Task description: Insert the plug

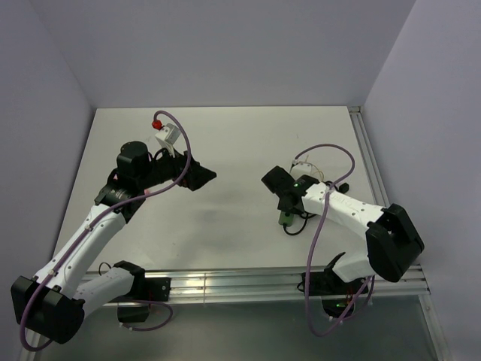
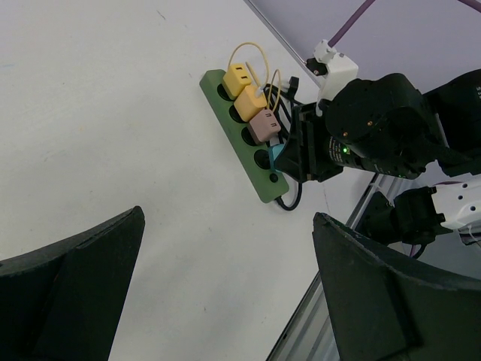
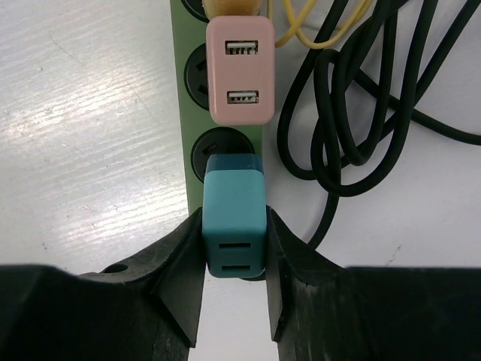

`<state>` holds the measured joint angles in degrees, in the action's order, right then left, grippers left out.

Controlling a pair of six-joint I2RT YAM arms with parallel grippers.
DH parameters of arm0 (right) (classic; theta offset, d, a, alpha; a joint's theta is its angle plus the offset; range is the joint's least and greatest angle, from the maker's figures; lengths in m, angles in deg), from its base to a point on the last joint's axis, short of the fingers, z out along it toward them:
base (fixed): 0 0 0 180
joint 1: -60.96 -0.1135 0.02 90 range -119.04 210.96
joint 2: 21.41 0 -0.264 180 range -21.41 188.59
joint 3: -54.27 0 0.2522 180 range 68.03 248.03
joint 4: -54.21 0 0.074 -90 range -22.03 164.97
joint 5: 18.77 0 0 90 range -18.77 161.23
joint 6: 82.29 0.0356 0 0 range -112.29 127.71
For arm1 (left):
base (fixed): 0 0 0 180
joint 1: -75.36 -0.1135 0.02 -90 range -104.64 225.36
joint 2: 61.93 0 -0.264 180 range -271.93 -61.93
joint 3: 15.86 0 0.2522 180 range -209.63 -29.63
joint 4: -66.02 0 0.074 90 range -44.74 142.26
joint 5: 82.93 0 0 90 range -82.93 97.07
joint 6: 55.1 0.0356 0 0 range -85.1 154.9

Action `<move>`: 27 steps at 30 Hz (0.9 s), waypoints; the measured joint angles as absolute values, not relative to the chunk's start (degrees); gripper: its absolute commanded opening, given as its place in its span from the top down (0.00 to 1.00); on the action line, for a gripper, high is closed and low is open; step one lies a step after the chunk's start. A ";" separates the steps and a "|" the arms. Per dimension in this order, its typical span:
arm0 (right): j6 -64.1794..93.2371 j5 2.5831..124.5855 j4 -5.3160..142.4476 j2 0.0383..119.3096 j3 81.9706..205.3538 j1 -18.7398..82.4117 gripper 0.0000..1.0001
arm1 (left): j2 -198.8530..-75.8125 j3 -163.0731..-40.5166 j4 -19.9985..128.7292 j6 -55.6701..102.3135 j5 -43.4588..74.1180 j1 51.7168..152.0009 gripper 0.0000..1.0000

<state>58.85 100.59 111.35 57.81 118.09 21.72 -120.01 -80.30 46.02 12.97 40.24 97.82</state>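
A green power strip point(image 3: 180, 90) lies on the white table; it also shows in the left wrist view point(image 2: 233, 135) and partly under my right arm in the top view point(image 1: 286, 219). A pink USB plug point(image 3: 240, 71) and yellow plugs point(image 2: 241, 76) sit in its sockets. My right gripper point(image 3: 234, 259) is shut on a teal plug point(image 3: 234, 222), which stands over a socket point(image 3: 218, 144) of the strip. My left gripper point(image 2: 225, 301) is open and empty, held above bare table left of the strip; it shows in the top view point(image 1: 197, 175).
A black cable point(image 3: 353, 113) lies coiled right of the strip. Thin yellow wires point(image 2: 259, 64) loop from the yellow plugs. A metal rail point(image 1: 225, 284) runs along the table's near edge. Walls stand at the back and sides.
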 measured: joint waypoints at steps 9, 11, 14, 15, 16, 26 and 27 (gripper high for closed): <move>57.36 99.48 111.87 59.26 119.21 23.07 1.00 | -120.01 -80.30 46.02 12.97 40.26 97.82 0.00; 56.36 97.88 111.61 59.26 119.42 24.43 1.00 | -120.01 -80.30 46.02 12.97 40.28 97.82 0.01; 54.15 94.19 110.60 58.73 119.45 27.38 1.00 | -120.01 -80.30 46.02 12.97 40.30 97.82 0.00; 53.49 93.09 110.32 58.51 119.45 28.32 1.00 | -120.01 -80.30 46.02 12.97 40.32 97.82 0.01; 52.82 91.69 109.95 58.32 119.45 29.46 1.00 | -120.01 -80.30 46.02 12.97 40.37 97.82 0.01; 46.87 82.19 107.24 58.73 119.29 37.15 1.00 | -120.01 -80.30 46.02 12.97 40.65 97.82 0.01; 46.61 81.81 106.69 59.26 118.94 37.39 1.00 | -120.01 -80.30 46.02 12.97 40.70 97.82 0.01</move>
<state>46.61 81.81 106.69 59.26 118.94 37.39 -120.01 -80.30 46.02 12.97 40.70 97.82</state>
